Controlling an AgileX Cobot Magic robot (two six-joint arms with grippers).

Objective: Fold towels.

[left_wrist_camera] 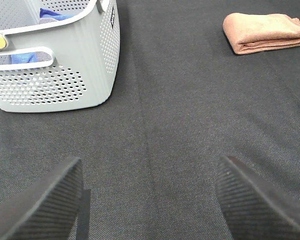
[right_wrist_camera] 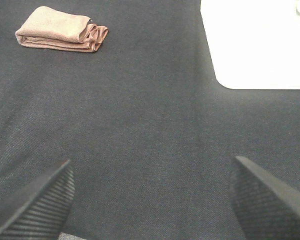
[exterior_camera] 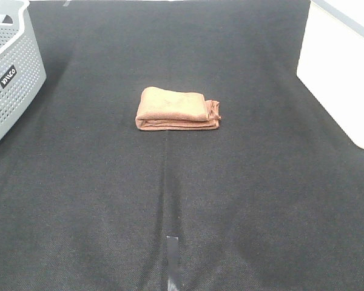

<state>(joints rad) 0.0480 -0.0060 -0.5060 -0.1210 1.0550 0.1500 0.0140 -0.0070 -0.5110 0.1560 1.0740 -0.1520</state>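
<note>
The folded reddish-brown towel (exterior_camera: 178, 109) lies mid-table on the dark cloth (exterior_camera: 242, 200), well apart from both arms. The left gripper (left_wrist_camera: 150, 200) and right gripper (right_wrist_camera: 150, 200) hover with jaws spread wide, empty. A perforated grey basket (exterior_camera: 12, 85) stands far left.

Looks like a lab test bench rather than anyone's home: a table draped in dark grey cloth (exterior_camera: 261, 200), a strip of tape (exterior_camera: 172, 257) marking its near edge, a grey perforated laundry basket (exterior_camera: 12, 91) parked at the left, and a plain white bin (exterior_camera: 343, 73) on the right.
</note>
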